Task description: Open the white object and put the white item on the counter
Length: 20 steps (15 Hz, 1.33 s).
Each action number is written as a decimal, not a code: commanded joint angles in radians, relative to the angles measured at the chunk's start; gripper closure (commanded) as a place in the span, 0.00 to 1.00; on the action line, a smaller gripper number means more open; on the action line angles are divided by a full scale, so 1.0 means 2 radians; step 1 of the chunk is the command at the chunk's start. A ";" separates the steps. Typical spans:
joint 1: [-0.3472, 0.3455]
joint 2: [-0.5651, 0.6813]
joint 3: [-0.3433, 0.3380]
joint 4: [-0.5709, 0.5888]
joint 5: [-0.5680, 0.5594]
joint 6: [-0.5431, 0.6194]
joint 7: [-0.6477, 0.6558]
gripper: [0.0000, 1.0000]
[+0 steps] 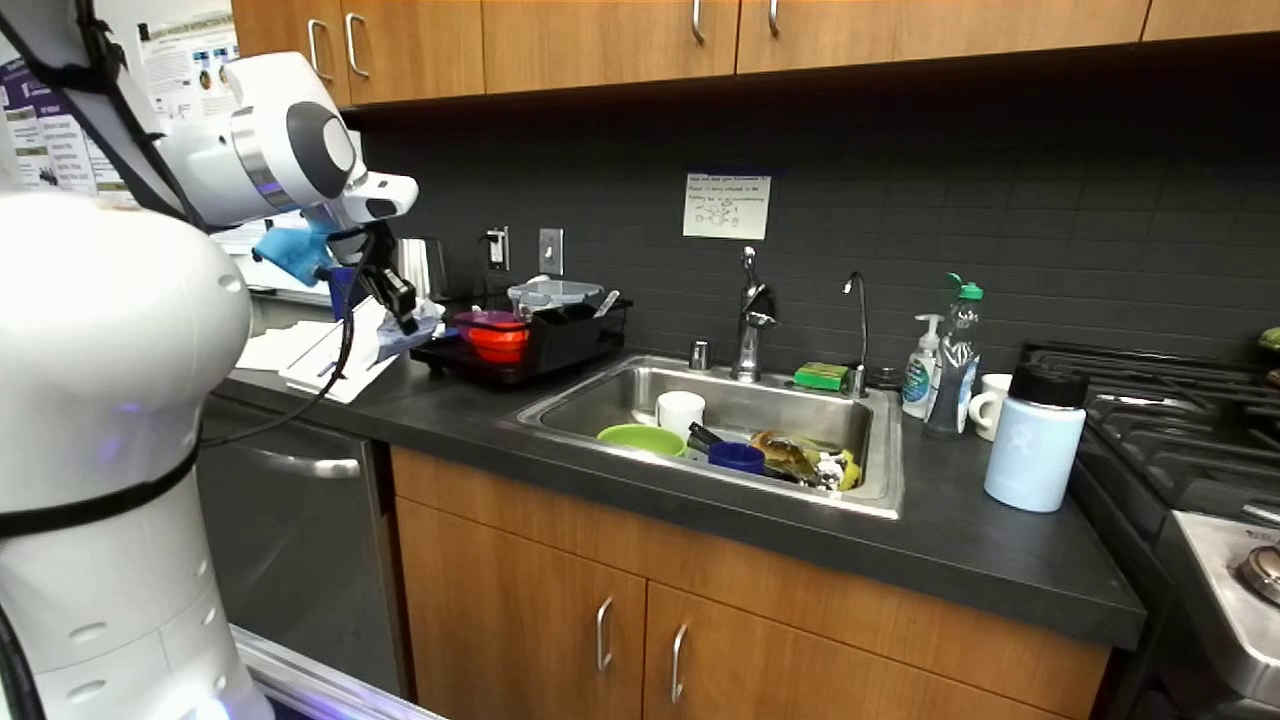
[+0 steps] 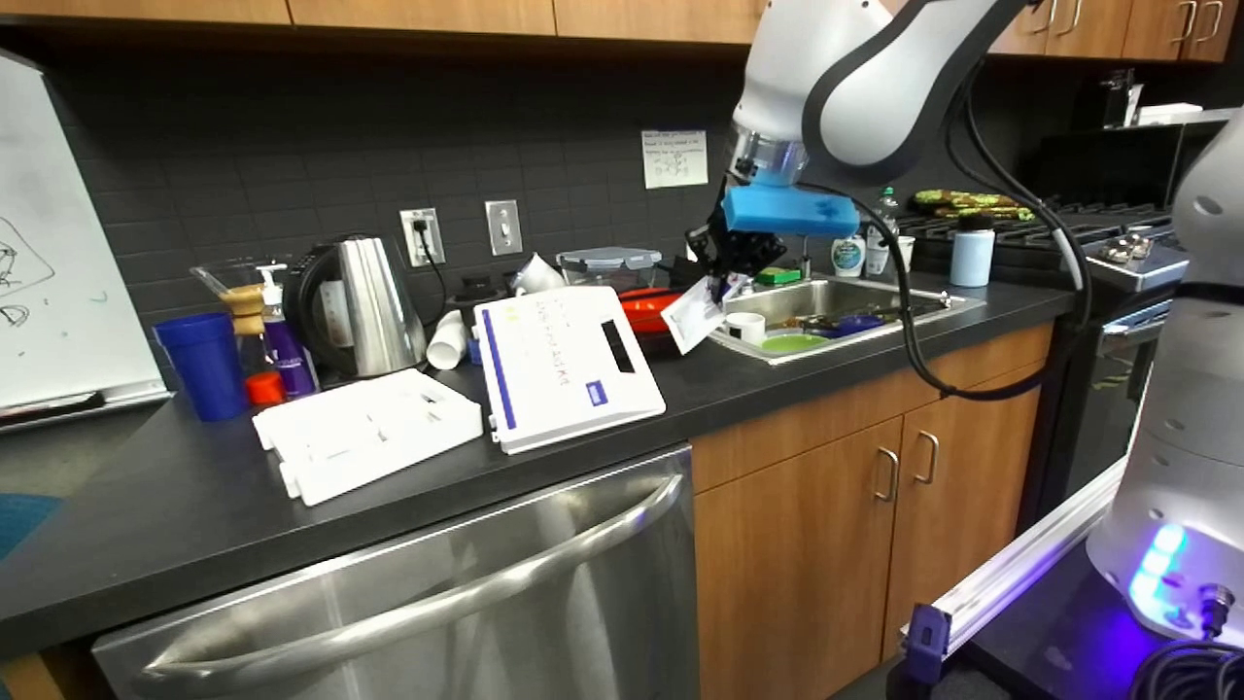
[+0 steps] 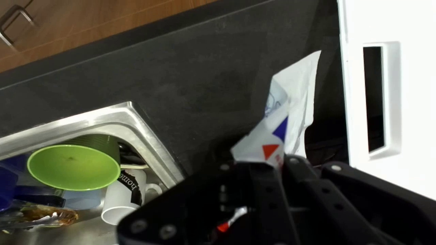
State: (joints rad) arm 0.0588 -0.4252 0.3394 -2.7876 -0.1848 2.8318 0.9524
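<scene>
Smooth plastic case (image 2: pixel 569 365), papery packet (image 3: pixel 294 102), matt counter (image 1: pixel 950 530), shiny metal sink (image 1: pixel 885 450)

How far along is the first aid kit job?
Done: the kit looks open, its two halves folded apart on the counter in an exterior view.
In hand: the white packet, pinched in the gripper and apparently held above the counter.
Left: probably just lowering the white packet onto the counter and letting go.

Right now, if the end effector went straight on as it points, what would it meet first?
Probably the dark counter beside the sink, the held white packet landing first; depth is unclear.
</scene>
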 commanded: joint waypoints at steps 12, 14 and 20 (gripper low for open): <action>-0.046 0.086 0.018 0.000 -0.047 0.069 0.009 0.99; -0.058 0.099 0.021 0.002 -0.060 0.081 0.013 0.99; -0.106 0.123 0.042 0.005 -0.110 0.109 0.043 0.99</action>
State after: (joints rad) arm -0.1032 -0.2002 0.3967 -2.7840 -0.3566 3.0127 0.9980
